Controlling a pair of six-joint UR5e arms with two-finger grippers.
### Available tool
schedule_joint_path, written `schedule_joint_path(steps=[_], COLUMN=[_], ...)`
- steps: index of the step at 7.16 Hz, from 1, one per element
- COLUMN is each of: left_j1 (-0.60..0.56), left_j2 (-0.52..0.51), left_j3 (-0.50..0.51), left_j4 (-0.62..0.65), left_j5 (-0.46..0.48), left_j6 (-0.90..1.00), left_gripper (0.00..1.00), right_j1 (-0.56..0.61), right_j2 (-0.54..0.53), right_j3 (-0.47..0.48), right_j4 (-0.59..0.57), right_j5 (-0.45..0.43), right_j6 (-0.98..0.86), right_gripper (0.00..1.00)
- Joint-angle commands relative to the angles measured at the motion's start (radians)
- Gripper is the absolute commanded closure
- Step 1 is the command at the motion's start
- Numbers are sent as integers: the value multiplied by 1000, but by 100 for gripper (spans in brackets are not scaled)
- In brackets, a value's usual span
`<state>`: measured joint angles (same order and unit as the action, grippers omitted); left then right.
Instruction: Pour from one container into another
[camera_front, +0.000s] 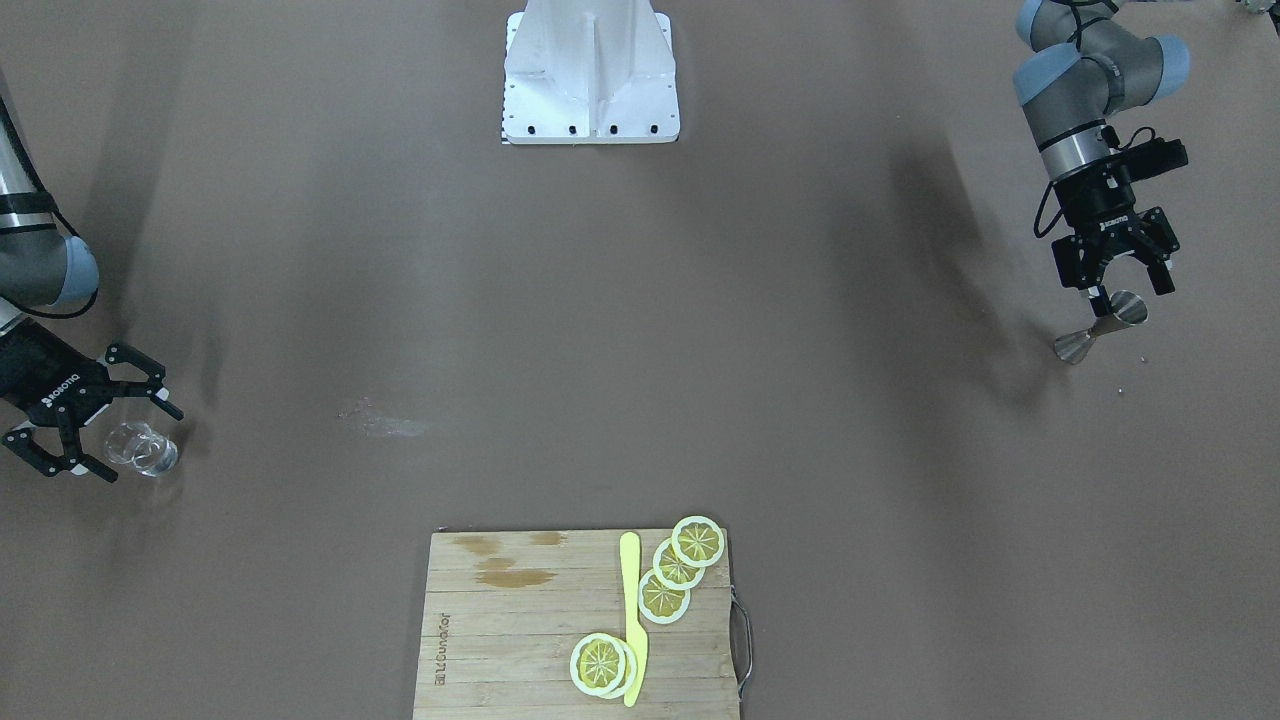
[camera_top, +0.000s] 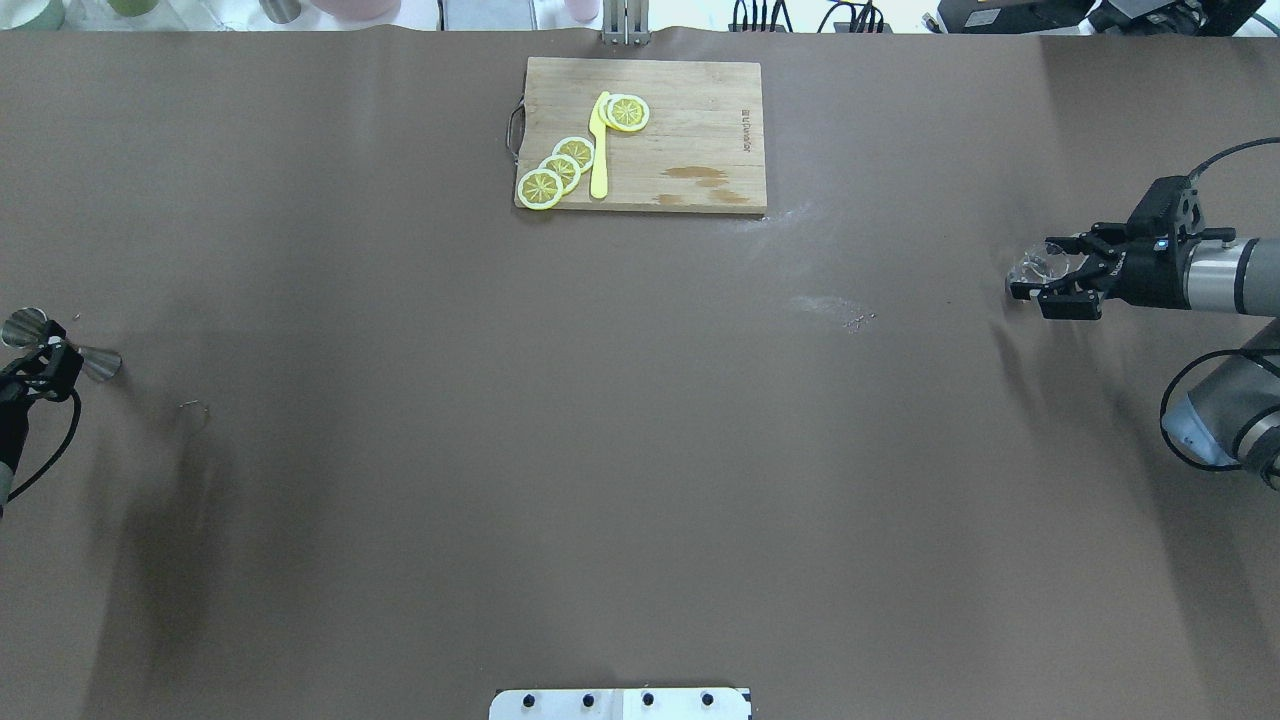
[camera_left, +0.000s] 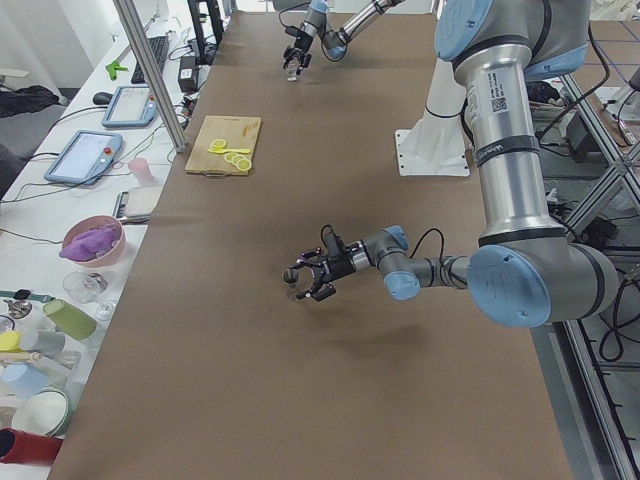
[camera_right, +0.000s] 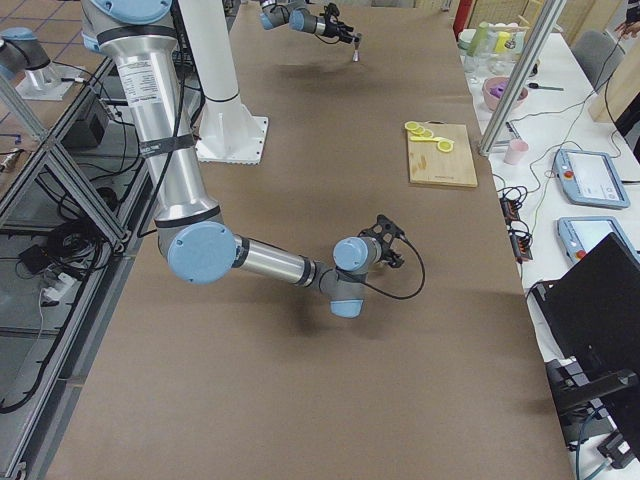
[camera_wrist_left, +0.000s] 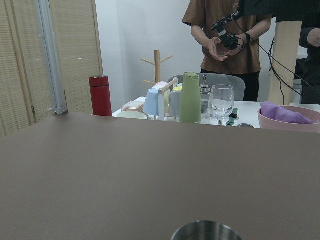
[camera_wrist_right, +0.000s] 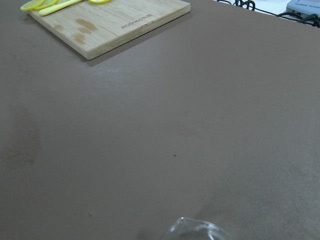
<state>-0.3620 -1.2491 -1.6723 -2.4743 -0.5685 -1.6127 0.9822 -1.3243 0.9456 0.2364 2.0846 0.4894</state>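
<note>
Two containers sit at opposite ends of the brown table, well apart. At the robot's left end, the steel jigger stands on the table at the left gripper, whose fingers are wide open and do not grip it; one cone points down toward the table, the other up. From the overhead view the jigger shows a cone on either side of the gripper at the table's far left edge. At the robot's right end, the clear glass tumbler sits between the spread fingers of the right gripper, which has yet to close on the glass from the side; it rests on the table. Between the two arms, at the operators' edge, a wooden cutting board carries lemon slices and a yellow knife, with wet stains on its bare wood.
</note>
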Motion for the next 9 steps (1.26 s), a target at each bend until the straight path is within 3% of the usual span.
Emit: schedule_joint_path(steps=[1,3,5,6,7,9], left_j1=[0,2,11,12,15,17], left_j2=[-22,-61,-64,-66,-67,-66], left_j3=[0,14,16,17,19,19], left_j4=[-18,-17,-25,-26,-25,-26], left_j5=[6,7,7,9,9,27], left_j6=[46,71,73,73,73,73], left_gripper=[3,3,3,3,3,3], right_j1=[-5,-7,-5,-5,-5,-5], right_j2=[4,4,0,0,3,26], right_j3=[-1,-1,-1,-1,1,12], right_j4=[0,0,1,1,1,-6], right_j5=[-6,-6,-4,-4,-4,-3], right_j6=[0,0,-3,-2,-2,0], right_gripper=[21,48,64,91,100,100])
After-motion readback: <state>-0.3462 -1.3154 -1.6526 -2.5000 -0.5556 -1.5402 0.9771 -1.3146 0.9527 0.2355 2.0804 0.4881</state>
